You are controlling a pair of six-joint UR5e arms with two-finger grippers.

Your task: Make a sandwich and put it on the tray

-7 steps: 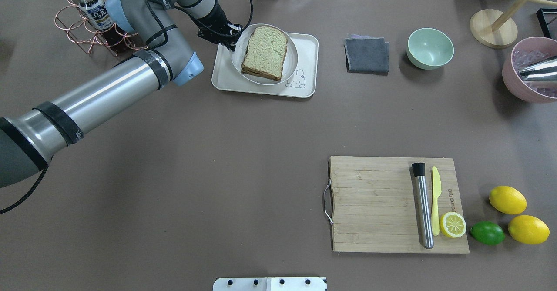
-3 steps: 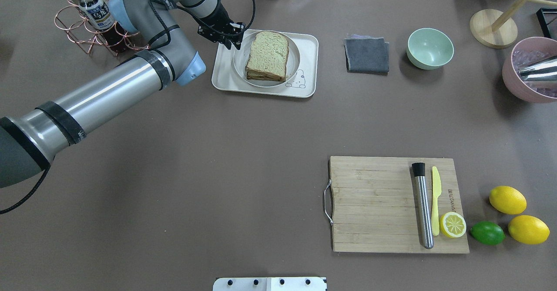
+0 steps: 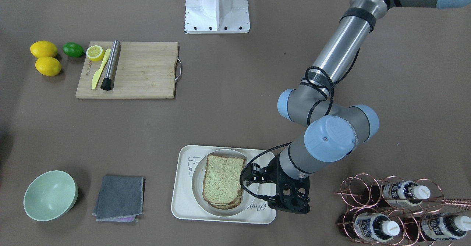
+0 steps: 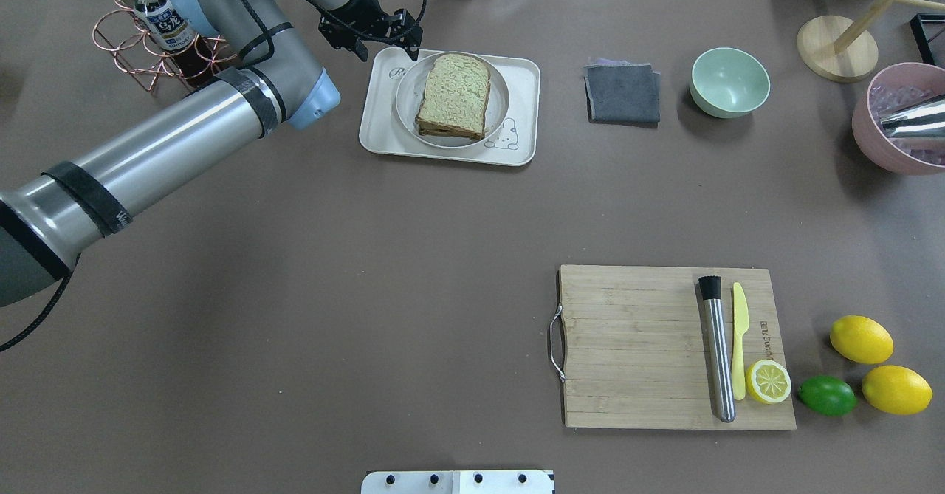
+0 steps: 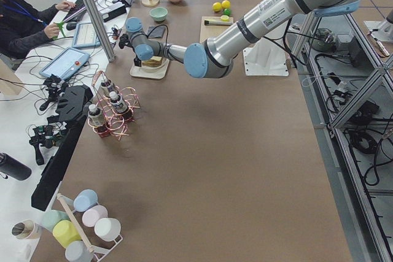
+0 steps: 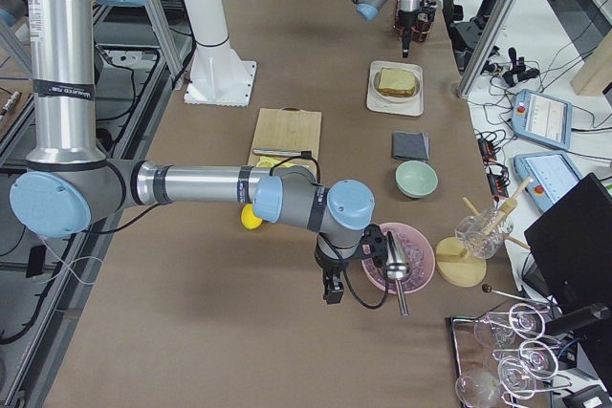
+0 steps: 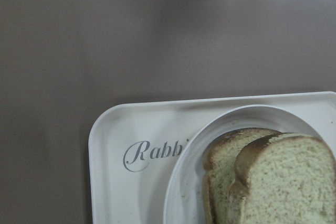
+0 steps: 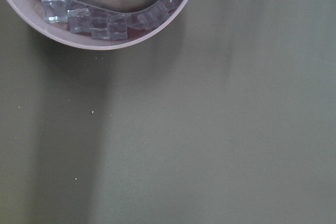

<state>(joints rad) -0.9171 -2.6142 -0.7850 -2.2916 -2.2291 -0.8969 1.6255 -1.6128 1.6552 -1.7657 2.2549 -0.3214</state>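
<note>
We see the sandwich (image 4: 452, 95) on a white plate (image 4: 405, 101) in the tray (image 4: 376, 131), upper middle. The left claw (image 4: 389, 49) hangs open and empty at the tray's upper-left corner. Right claw (image 6: 332, 293): open and empty.

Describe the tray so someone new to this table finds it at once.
On the brown table, look along the far edge from the robot, left of the folded grey cloth. The tray lies there, carrying a round white plate with the sandwich. Unlike the wooden cutting board, it is cream-white with rounded corners, a small bear drawing and "Rabbit" script.
</note>
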